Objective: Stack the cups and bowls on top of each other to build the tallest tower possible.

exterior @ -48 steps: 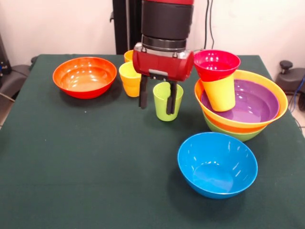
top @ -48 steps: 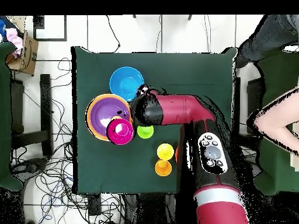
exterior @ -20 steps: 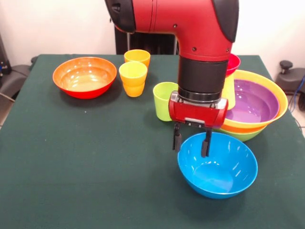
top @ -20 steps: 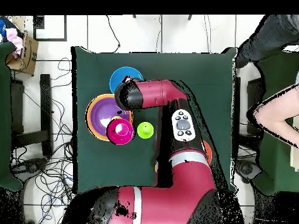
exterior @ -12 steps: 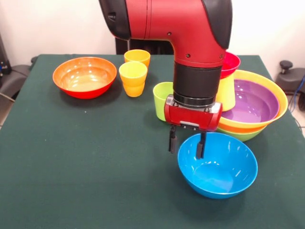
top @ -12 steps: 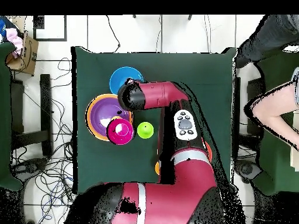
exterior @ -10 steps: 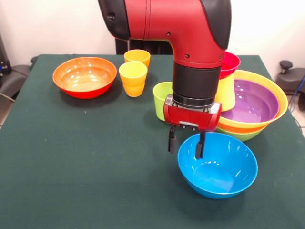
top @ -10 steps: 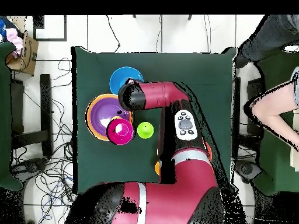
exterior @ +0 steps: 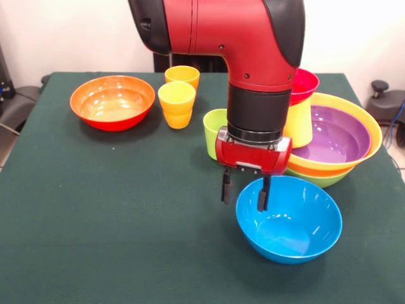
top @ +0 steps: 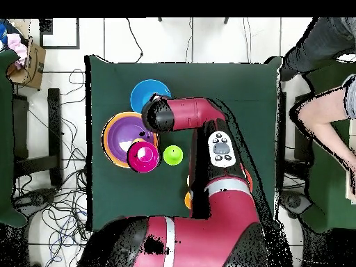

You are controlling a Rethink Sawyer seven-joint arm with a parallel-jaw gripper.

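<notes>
My gripper (exterior: 243, 190) is open and empty. It hangs over the left rim of the blue bowl (exterior: 289, 218), with one finger outside the rim and one inside. Behind it stands a lime green cup (exterior: 215, 130). At the right is the tower (exterior: 335, 136): a purple bowl nested in an orange bowl on a lime green bowl. A small magenta-red bowl (exterior: 305, 84) sits on an upturned yellow cup (exterior: 300, 125) in the purple bowl. In the overhead view my arm hides the gripper beside the blue bowl (top: 148, 93).
A large orange bowl (exterior: 112, 101) sits at the far left of the green table (exterior: 95, 221). A yellow cup (exterior: 176, 104) and an orange cup (exterior: 182, 76) stand beside it. A person's arm (top: 327, 111) shows at the overhead view's right edge.
My gripper has shifted slightly left at the blue bowl's rim. The bowls and cups have not moved. The person's arm has moved.
</notes>
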